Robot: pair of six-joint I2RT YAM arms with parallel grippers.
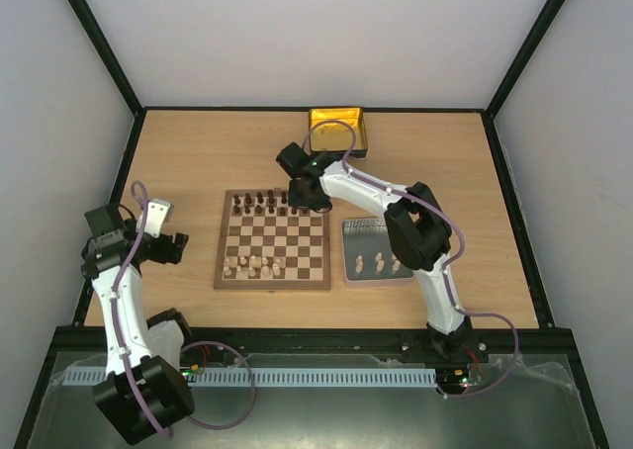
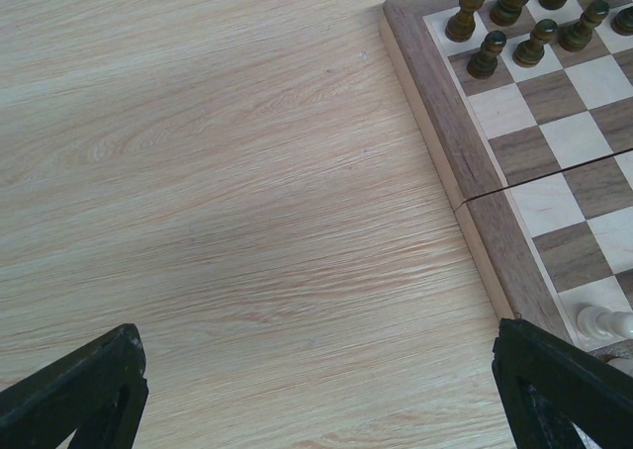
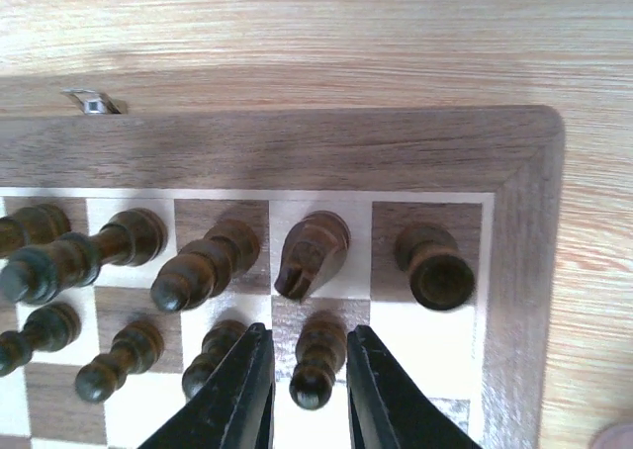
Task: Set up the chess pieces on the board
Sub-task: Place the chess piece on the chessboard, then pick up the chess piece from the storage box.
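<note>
The right gripper (image 3: pixel 310 335) hung over the far right corner of the board (image 3: pixel 297 147). Its two fingers stood one on each side of a dark pawn (image 3: pixel 316 365). A thin gap showed beside the pawn's top, so I think the fingers were only a little open and not squeezing it. The pawn stood on its square in front of the dark knight (image 3: pixel 312 251). Another pawn (image 3: pixel 213 355) was just beside one finger. To do this step well, the fingers should open a bit more and go straight up, so they do not bump the knight or that other pawn. The left gripper (image 2: pixel 315 335) was wide open with nothing in it, over the table (image 2: pixel 247 172) beside the board. Some cream pieces (image 1: pixel 378 263) stood on the grey tray (image 1: pixel 376 233), so I think much was left to do.
</note>
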